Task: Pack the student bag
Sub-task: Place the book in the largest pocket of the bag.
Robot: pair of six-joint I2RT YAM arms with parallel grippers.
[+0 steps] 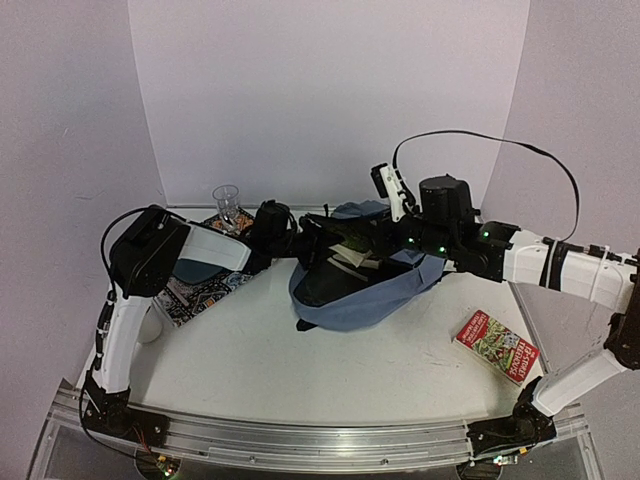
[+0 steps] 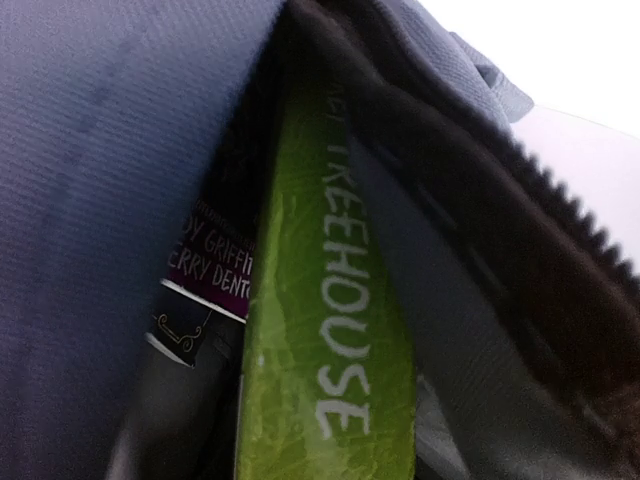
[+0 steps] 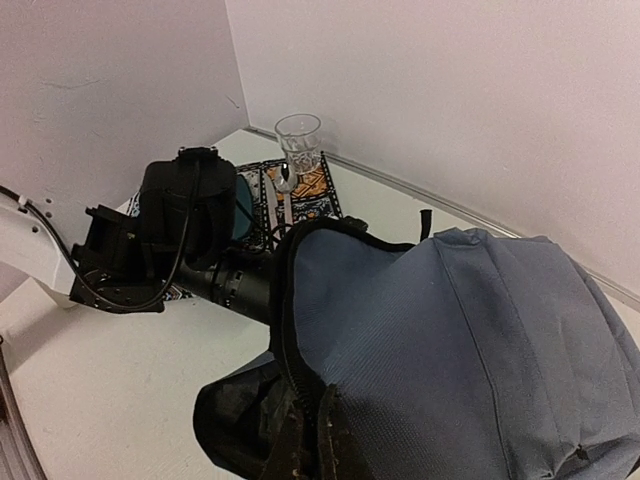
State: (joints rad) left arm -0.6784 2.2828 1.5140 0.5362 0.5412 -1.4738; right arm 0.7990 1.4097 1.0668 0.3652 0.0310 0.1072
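Note:
The student bag [image 1: 365,295] lies in the middle of the table, grey-blue, with its zipper mouth gaping toward the left. My left gripper [image 1: 318,238] reaches into that mouth. In the left wrist view a green book [image 2: 320,330] with "TREEHOUSE" on its spine rises from between the jaws, inside the student bag [image 2: 90,200]; the fingers themselves are hidden. A second book with a purple label [image 2: 215,265] stands beside it. My right gripper [image 3: 312,452] is shut on the zipper edge of the student bag [image 3: 470,340] and holds the flap up.
A red book [image 1: 497,345] lies at the front right of the table. A clear glass [image 1: 227,203] stands at the back left by the wall, on a patterned placemat [image 1: 205,290] that lies under my left arm.

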